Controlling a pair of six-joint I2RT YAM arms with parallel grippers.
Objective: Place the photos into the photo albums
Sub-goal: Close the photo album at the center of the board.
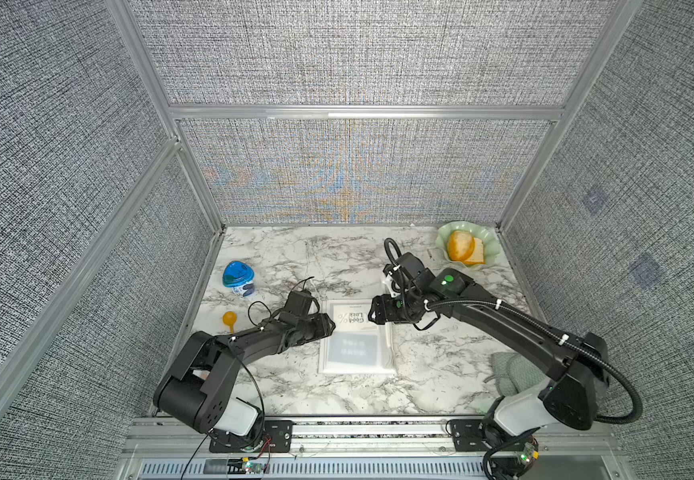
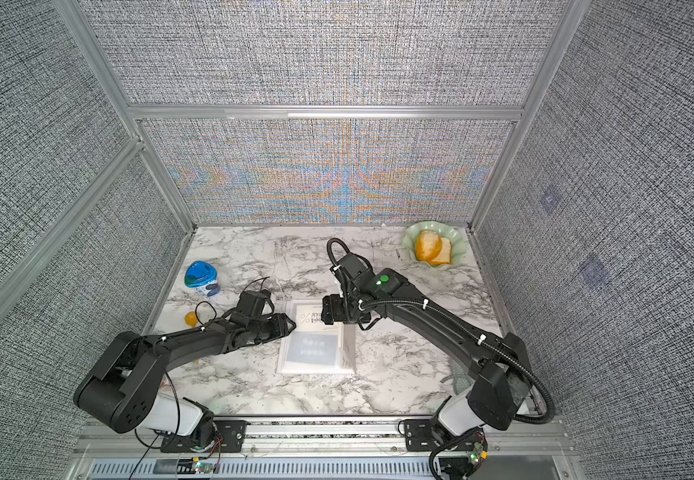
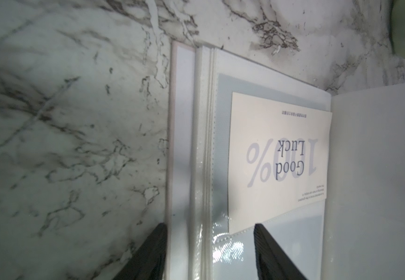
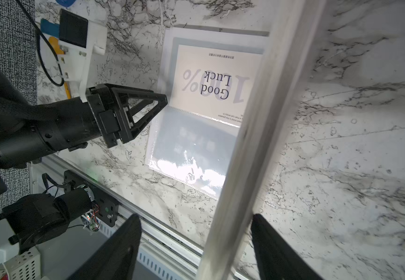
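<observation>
One white card (image 3: 279, 160), navy "Good Luck"

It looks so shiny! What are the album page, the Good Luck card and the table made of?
Album page: probably clear plastic, glossy, with bright glare. Good Luck card: matte paper or card, no shine. Table: marble look, grey veins; real stone or print, cannot tell.

I read "Good Luck" in dark letters over a pale grey "100%" on the white card (image 3: 279, 126); its smaller printed lines are too fine for me.
</observation>
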